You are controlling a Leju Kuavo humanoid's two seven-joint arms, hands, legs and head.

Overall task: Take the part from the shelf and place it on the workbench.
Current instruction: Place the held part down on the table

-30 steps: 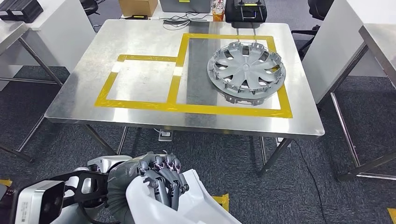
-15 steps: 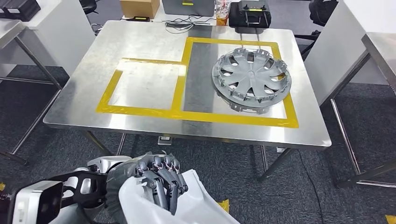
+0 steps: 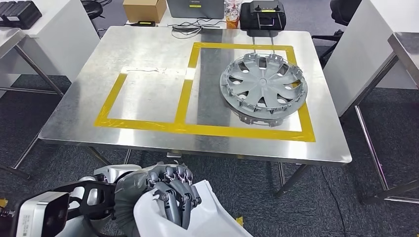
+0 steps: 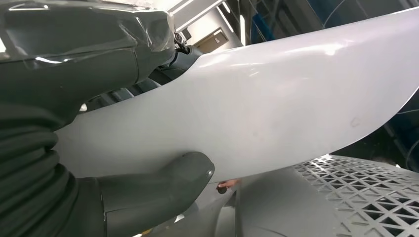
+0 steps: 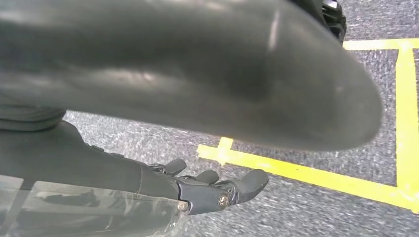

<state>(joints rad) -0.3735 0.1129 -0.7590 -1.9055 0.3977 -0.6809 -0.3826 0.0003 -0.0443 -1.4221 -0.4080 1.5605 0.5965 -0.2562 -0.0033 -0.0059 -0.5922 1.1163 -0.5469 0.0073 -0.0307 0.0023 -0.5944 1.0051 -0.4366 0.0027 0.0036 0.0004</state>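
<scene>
Low at about seven o'clock in the head view, the left hand (image 3: 170, 195) grips the white part (image 3: 197, 217), dark fingers (image 3: 179, 202) curled over its upper edge; the left wrist view shows the thick grey thumb (image 4: 163, 185) pressed against the underside of the same smooth white panel (image 4: 257, 108), so the part is held off the floor, short of the table (image 3: 148, 49) and not yet on it; the right hand (image 5: 217, 190) hangs above grey carpet (image 5: 306, 207) crossed by yellow floor tape (image 5: 296, 173), fingers loosely spread and holding nothing.

Ahead, the steel table carries yellow tape outlines (image 3: 183, 106): a smaller rectangle toward nine o'clock and a larger one toward three o'clock; a grey wheel cover (image 3: 263, 89) lies inside the larger outline, taking up most of its right portion, its right rim overlapping the yellow line at about three o'clock; the smaller outline encloses bare metal.

Beyond the far edge, at twelve o'clock, stand a cardboard box (image 3: 144, 9), a drink cup (image 3: 231, 11), a black controller (image 3: 266, 11) and loose cables (image 3: 197, 25); a black case (image 3: 19, 12) sits on a side bench at ten o'clock; another white bench (image 3: 380, 39) flanks at two o'clock.
</scene>
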